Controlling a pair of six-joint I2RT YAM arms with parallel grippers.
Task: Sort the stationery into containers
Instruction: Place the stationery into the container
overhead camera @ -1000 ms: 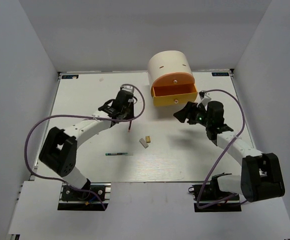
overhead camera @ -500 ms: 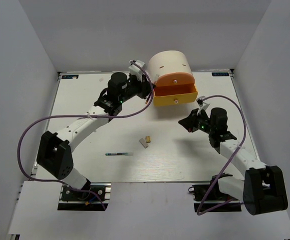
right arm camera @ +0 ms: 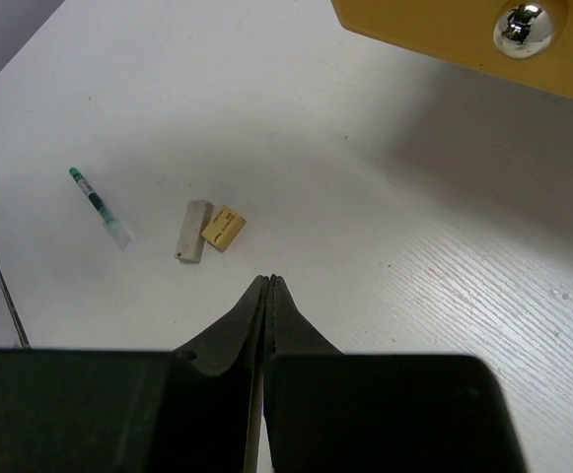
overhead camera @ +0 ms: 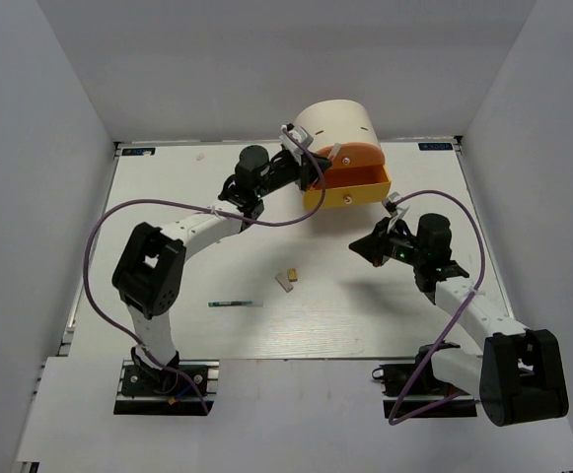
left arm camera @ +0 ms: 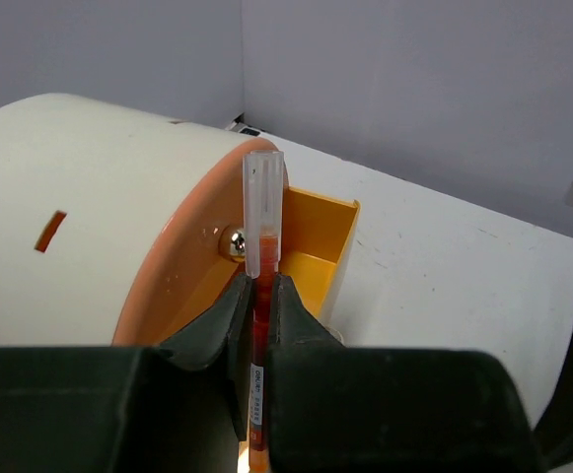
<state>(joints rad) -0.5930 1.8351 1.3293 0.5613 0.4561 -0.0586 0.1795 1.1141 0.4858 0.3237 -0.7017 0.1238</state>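
Note:
My left gripper (left arm camera: 259, 281) is shut on a slim red pen (left arm camera: 263, 212) with a clear cap, held upright at the left end of the open yellow drawer (left arm camera: 321, 227). This drawer (overhead camera: 350, 187) sits under the shut orange drawer (overhead camera: 353, 155) in the cream organizer (overhead camera: 330, 123). In the top view the left gripper (overhead camera: 311, 169) is against the drawer's left corner. My right gripper (overhead camera: 357, 243) is shut and empty, hovering over the table in front of the drawer. Ahead of the right gripper (right arm camera: 269, 281) lie a white eraser (right arm camera: 193, 231), a tan eraser (right arm camera: 223, 227) and a green-white pen (right arm camera: 100, 206).
The erasers (overhead camera: 288, 278) lie mid-table and the green-white pen (overhead camera: 237, 304) lies left of them nearer the front. The yellow drawer's chrome knob (right arm camera: 520, 22) is at the top of the right wrist view. Grey walls close in the white table (overhead camera: 168, 197) on three sides.
The left arm has swung from mid-table up to the organizer, carrying the red pen. The right gripper has shut and drawn back a little from the drawer.

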